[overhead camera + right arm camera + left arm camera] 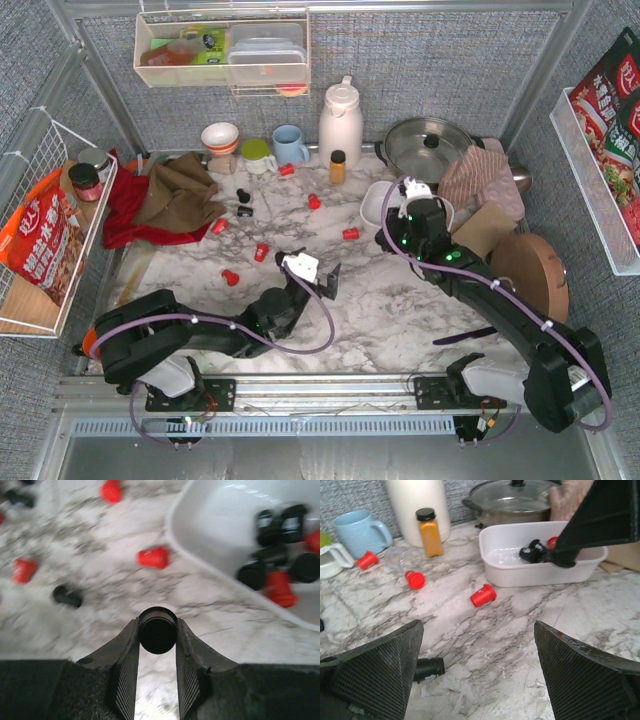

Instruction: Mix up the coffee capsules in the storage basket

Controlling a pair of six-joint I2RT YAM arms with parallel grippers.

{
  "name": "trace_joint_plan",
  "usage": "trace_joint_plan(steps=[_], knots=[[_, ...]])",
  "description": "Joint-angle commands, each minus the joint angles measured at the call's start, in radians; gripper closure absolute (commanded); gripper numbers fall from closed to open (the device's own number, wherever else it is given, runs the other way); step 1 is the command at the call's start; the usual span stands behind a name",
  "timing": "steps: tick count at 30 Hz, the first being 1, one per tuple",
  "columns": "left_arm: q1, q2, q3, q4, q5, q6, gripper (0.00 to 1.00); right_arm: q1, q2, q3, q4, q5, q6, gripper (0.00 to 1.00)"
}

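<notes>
Black-fingered right gripper (pixel 157 625): clenched on a black cup-shaped plastic coffee capsule (pixel 157 632), round end toward the wrist camera, held clear above the marble. Just up and right of it is the shallow white rectangular plastic storage basket (pixel 200 515), with a rounded corner nearest. Inside, several black capsules (pixel 272 555) are heaped with two red capsules (pixel 280 587) at one end; the other end is bare. In the top view the right gripper (pixel 410 205) sits at the basket (pixel 372 205). Whether the held capsule hangs over the rim or just outside it, I can't settle, as the wrist view is blurred.

Second tool, the left gripper (pixel 480 672): released, mesh-textured fingers (pixel 375 665) spread wide, nothing between them. It hovers well above the white-and-grey marble tabletop (pixel 485 640), well apart from the basket (pixel 540 575).

Loose on the marble:
- One black capsule (pixel 429 668) lies on its side just beside the left gripper's left finger.
- One red capsule (pixel 483 595) lies on its side near the basket's front wall.
- Another red capsule (pixel 415 579) is further left.
- A third red capsule (pixel 367 560) sits beside the light blue ceramic mug (pixel 357 530).
- The top view shows more red capsules (pixel 261 252) scattered across the middle of the table.

Behind these, an amber spice bottle with a black cap (pixel 429 532) stands upright before a white thermos jug (pixel 417 505). A steel pot with a glass lid (pixel 515 500) sits behind the basket.
</notes>
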Motion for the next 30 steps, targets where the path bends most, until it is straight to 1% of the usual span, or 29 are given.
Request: trace_joint_plan(steps=[1, 3, 5, 7, 8, 9, 12, 13, 14, 15, 18, 23, 27, 30], knots=[[-0.001, 0.001, 0.044, -0.146, -0.143, -0.085, 0.01, -0.024, 0.038, 0.003, 0.098, 0.352, -0.037, 1.0], [-0.001, 0.002, 0.068, -0.209, -0.184, -0.106, 0.01, -0.045, 0.087, 0.021, 0.146, 0.408, -0.055, 1.0], [0.0, 0.004, 0.092, -0.266, -0.21, -0.126, 0.01, -0.077, 0.155, 0.062, 0.18, 0.421, -0.075, 1.0], [0.002, 0.002, 0.119, -0.338, -0.228, -0.152, 0.01, -0.104, 0.243, 0.127, 0.177, 0.415, -0.081, 0.99], [0.002, 0.0, 0.135, -0.382, -0.236, -0.167, 0.01, -0.117, 0.29, 0.165, 0.166, 0.402, -0.082, 0.94], [0.004, -0.002, 0.15, -0.425, -0.241, -0.185, 0.01, -0.127, 0.334, 0.224, 0.151, 0.382, -0.082, 0.85], [0.013, -0.008, 0.184, -0.541, -0.245, -0.235, 0.01, -0.143, 0.452, 0.338, 0.108, 0.313, -0.083, 0.5], [0.018, -0.01, 0.194, -0.575, -0.248, -0.252, 0.01, -0.144, 0.48, 0.368, 0.094, 0.297, -0.083, 0.41], [0.023, -0.013, 0.203, -0.612, -0.251, -0.272, 0.01, -0.146, 0.502, 0.396, 0.073, 0.282, -0.08, 0.35], [0.028, -0.016, 0.212, -0.646, -0.255, -0.29, 0.01, -0.148, 0.518, 0.42, 0.05, 0.272, -0.076, 0.32], [0.058, -0.023, 0.226, -0.743, -0.235, -0.365, 0.01, -0.147, 0.517, 0.442, 0.012, 0.246, -0.067, 0.27], [0.143, -0.03, 0.237, -0.894, -0.155, -0.535, 0.01, -0.148, 0.412, 0.347, 0.003, 0.202, -0.042, 0.26], [0.186, -0.017, 0.243, -0.949, -0.136, -0.591, 0.01, -0.144, 0.286, 0.199, 0.013, 0.157, 0.024, 0.26], [0.212, 0.012, 0.258, -0.964, -0.086, -0.603, 0.01, -0.139, 0.182, 0.053, 0.047, 0.099, 0.064, 0.26]])
